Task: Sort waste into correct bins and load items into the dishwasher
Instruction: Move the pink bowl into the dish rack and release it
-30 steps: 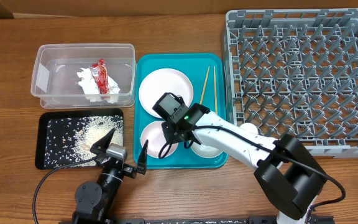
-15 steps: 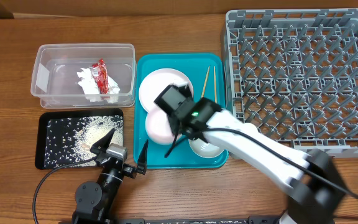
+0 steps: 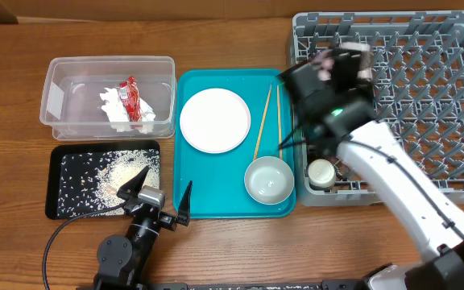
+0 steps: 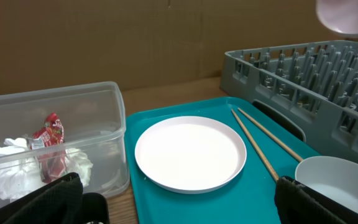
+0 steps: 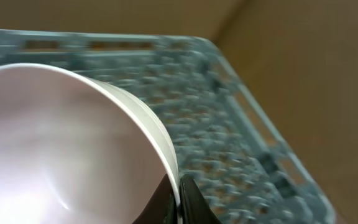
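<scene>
The right gripper [image 5: 178, 198], pinching the pink-bottomed bowl [image 5: 61, 143] by its rim, is hovering over the dish rack [image 3: 425, 97], above its far-left pegs.

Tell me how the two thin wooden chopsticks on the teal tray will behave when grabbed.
The two thin wooden chopsticks look stiff and probably light. Lying flat on the smooth teal plastic tray, they may slide or roll when nudged. They splay apart at one end, so one pinch might catch only one.
</scene>
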{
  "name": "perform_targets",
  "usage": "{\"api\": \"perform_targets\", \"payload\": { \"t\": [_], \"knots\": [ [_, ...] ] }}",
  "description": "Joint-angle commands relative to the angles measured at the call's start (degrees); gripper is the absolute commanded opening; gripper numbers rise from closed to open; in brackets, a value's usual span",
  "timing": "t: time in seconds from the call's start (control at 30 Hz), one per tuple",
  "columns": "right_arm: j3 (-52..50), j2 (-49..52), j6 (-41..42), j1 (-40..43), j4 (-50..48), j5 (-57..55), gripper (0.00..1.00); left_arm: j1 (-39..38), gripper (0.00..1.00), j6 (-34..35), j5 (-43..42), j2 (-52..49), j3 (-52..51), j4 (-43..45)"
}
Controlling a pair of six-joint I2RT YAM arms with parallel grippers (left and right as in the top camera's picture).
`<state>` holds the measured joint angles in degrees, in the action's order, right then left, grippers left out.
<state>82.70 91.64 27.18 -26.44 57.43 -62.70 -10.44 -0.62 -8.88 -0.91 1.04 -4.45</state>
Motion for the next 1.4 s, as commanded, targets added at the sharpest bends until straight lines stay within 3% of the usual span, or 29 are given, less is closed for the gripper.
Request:
{"api": "perform_targets", "payload": {
  "t": [0.0, 0.17, 0.37, 0.53, 0.73, 1.17, 1.37],
  "knots": [
    [-1.9, 0.3, 1.6, 6.8, -0.3, -3.4, 0.04, 0.3, 1.0, -0.5, -0.8, 0.6, -0.5, 0.3],
    [-2.0, 2.8, 1.6, 15.1, -1.2, -0.9, 0.04, 0.3, 1.0, -0.5, -0.8, 0.6, -0.5, 0.3],
    [-2.0, 7.7, 1.6, 19.5, 0.4, 1.6, 0.04, 0.3, 1.0, -0.5, -0.8, 0.6, -0.5, 0.3],
    [-2.0, 12.1, 2.1, 18.5, 3.6, 2.4, 0.04, 0.3, 1.0, -0.5, -0.8, 0.6, -0.5, 0.3],
    [-2.1, 14.5, 8.7, 15.6, 9.0, 2.4, 0.04, 0.3, 1.0, -0.5, -0.8, 0.6, -0.5, 0.3],
    [-2.1, 14.6, 8.7, 9.4, 11.5, 0.0, 0.06, 0.3, 1.0, -0.5, -0.8, 0.6, -0.5, 0.3],
    [-2.0, 14.6, 8.7, 7.8, 13.2, -7.8, 0.04, 0.3, 1.0, -0.5, -0.8, 0.6, -0.5, 0.3]
  ]
}}
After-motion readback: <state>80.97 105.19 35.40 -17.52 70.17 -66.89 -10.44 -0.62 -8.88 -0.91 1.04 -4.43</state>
